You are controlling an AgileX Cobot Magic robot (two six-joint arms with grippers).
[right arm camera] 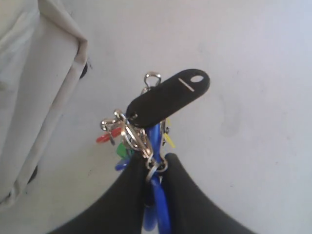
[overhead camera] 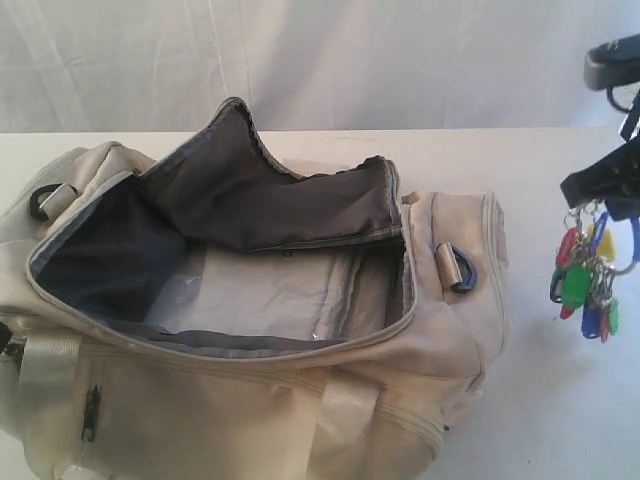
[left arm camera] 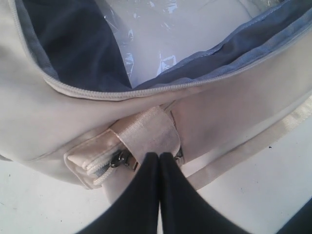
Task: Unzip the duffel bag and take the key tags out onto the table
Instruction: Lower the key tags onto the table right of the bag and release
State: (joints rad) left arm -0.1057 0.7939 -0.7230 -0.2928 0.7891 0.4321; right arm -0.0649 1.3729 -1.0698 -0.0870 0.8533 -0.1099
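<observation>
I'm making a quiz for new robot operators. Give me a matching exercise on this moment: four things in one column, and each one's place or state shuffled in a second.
Things:
1. duffel bag
2. key tags
3. left gripper
4. table

Places or states:
A. dangling in the air from the right gripper, off to the bag's side
B. shut, tips against a webbing tab on the bag's outside
C. unzipped, mouth gaping wide
D. plain white, lying under everything else

Pairs: 1-C, 2-A, 3-B, 4-D
</observation>
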